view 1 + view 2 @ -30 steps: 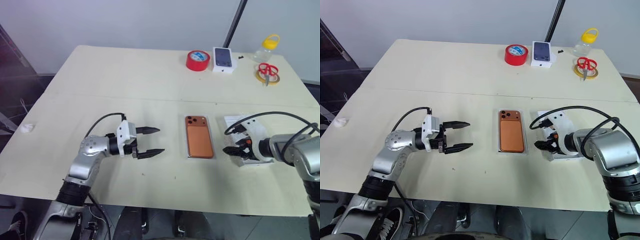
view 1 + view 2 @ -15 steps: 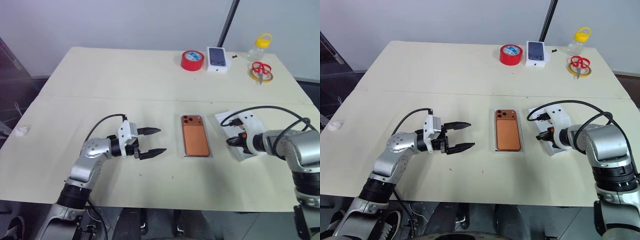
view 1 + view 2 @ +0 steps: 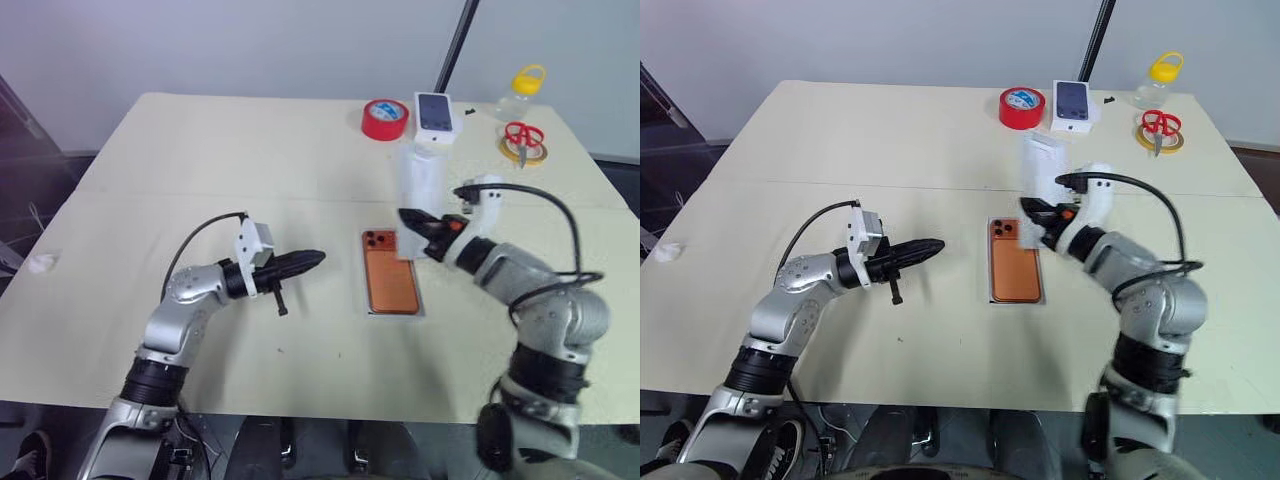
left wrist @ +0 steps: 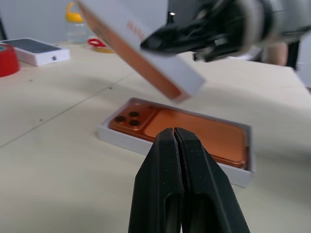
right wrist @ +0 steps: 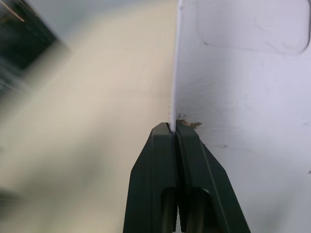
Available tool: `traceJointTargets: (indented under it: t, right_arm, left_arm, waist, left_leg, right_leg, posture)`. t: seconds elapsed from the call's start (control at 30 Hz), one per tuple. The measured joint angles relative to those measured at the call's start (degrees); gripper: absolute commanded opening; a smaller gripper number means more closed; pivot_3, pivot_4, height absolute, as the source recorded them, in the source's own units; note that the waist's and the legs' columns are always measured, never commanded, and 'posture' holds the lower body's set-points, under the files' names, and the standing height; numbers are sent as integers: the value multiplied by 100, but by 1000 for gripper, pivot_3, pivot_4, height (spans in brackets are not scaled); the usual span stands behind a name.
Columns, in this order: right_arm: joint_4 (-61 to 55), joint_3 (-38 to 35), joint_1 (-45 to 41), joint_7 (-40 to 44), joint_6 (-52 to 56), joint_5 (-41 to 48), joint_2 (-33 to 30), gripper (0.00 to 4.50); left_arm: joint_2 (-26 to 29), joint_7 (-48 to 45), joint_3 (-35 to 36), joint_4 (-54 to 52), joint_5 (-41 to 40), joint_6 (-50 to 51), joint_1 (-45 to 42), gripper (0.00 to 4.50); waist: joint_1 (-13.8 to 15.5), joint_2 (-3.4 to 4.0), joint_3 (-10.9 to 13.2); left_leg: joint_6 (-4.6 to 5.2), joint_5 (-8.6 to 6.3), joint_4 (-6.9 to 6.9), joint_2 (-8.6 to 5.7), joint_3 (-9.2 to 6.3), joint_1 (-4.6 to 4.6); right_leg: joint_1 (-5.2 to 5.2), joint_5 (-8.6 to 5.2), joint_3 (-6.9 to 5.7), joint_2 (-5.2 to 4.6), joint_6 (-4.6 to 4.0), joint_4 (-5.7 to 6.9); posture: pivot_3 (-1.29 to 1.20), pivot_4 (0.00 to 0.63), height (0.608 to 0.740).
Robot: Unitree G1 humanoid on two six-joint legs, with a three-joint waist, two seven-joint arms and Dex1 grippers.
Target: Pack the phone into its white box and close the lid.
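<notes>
The copper-orange phone [image 3: 392, 282] lies camera side up inside the shallow white box [image 4: 121, 138] at the table's middle. Above the phone's far end hangs the lid [image 3: 418, 180], tilted, with its orange printed side [image 4: 146, 53] facing down. My right gripper [image 3: 406, 216] is shut on the lid's thin wall [image 5: 243, 73], seen up close in the right wrist view. To the left of the box, my left gripper [image 3: 318, 257] is shut with nothing in it and points at the phone, a short way from the box.
Along the table's far edge stand a red tape roll [image 3: 384, 119], a small white box with a dark phone picture [image 3: 435, 112], red scissors on a yellow tape ring [image 3: 522, 140] and a yellow-capped bottle [image 3: 520, 92]. A black pole [image 3: 450, 45] rises behind them.
My right gripper has lifted the lid off the table right of the phone and swung it left and up over the phone's far end. My left gripper has shut.
</notes>
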Motion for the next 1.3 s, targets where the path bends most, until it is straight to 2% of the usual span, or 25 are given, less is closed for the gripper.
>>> traceJointTargets:
  t: [0.1,0.2,0.27,0.37,0.47,0.6,0.77,0.93,1.07,1.17,1.23,1.3]
  right_arm:
    - [-265,-339,42,-259,522,1211,460,0]
    - [-290,-378,411,-637,947,2493,603,0]
    - [-213,-319,662,-1021,1028,3493,475,0]
    - [70,167,1211,-1625,1001,4875,-158,0]
    - [322,567,1452,-2151,714,5322,-380,0]
    - [797,1039,1353,-2736,110,5967,-524,0]
    - [1489,1329,962,-2945,-371,5924,-631,0]
    - [2015,1390,602,-2637,-557,5516,-833,0]
    - [2111,1272,624,-2452,-642,5406,-1138,1353]
    - [2049,1129,850,-2267,-654,5289,-1470,2928]
    - [1929,1079,1000,-2030,-686,5028,-1767,2928]
    - [1679,1042,1120,-1556,-742,4542,-2355,2928]
  left_arm:
    - [-29,142,6,71,33,7,-50,64]
    - [-26,202,43,139,32,15,-161,64]
    - [-20,210,71,153,31,15,-174,64]
    - [-18,240,96,166,8,57,-174,64]
    - [-31,286,141,169,-9,127,-174,64]
    - [-81,329,142,147,-15,172,-105,64]
    - [-202,391,16,143,25,187,-22,64]
    - [-459,511,-254,600,284,245,-90,64]
    - [-636,565,-281,828,381,214,-317,0]
    - [-844,591,-347,1086,529,68,-421,0]
    - [-993,593,-481,1233,632,-4,-425,0]
    - [-1166,618,-552,1339,716,-54,-490,0]
  waist:
    - [15,-1,0]
    - [12,-1,0]
    - [-2,-1,0]
    - [-4,-1,0]
    - [-35,0,0]
    - [-23,0,0]
    - [10,-1,0]
    - [20,-1,-1]
    - [23,-1,-2]
    - [30,-1,-2]
    - [24,0,-1]
    - [37,0,-1]
  left_leg:
    - [0,0,1,-2,-2,1]
    - [1,-1,0,-4,-2,0]
    - [1,-1,0,-4,-2,1]
    - [2,-2,-1,-3,-2,3]
    - [2,-1,-1,-1,-2,4]
    - [2,-1,-2,2,-2,3]
    - [3,-1,1,-4,-1,0]
    - [4,-1,3,-3,-2,2]
    - [4,-2,4,-3,-1,2]
    - [8,-4,4,-4,-1,1]
    - [9,-4,4,-5,1,-2]
    - [9,-4,5,-5,1,-2]
  right_leg:
    - [3,0,0,-3,-1,-3]
    - [5,-1,0,-9,-3,-7]
    - [5,-1,0,-13,-4,-7]
    - [7,-2,1,-16,-6,-9]
    - [4,-2,6,-11,-5,-8]
    - [3,-2,4,-5,-3,-8]
    - [4,-1,4,-2,-3,-9]
    - [7,-1,3,-2,-2,-9]
    - [7,-1,3,-3,-2,-11]
    - [9,-1,3,-4,-2,-14]
    - [5,-1,3,-5,-2,-14]
    - [6,-1,3,-5,-1,-14]
  posture:
    - [0,150,733]
    - [0,150,733]
    - [0,150,733]
    - [0,150,733]
    - [0,150,733]
    - [0,150,733]
    - [0,150,733]
    - [0,150,733]
    - [0,150,733]
    - [0,150,733]
    - [0,150,733]
    - [0,150,733]
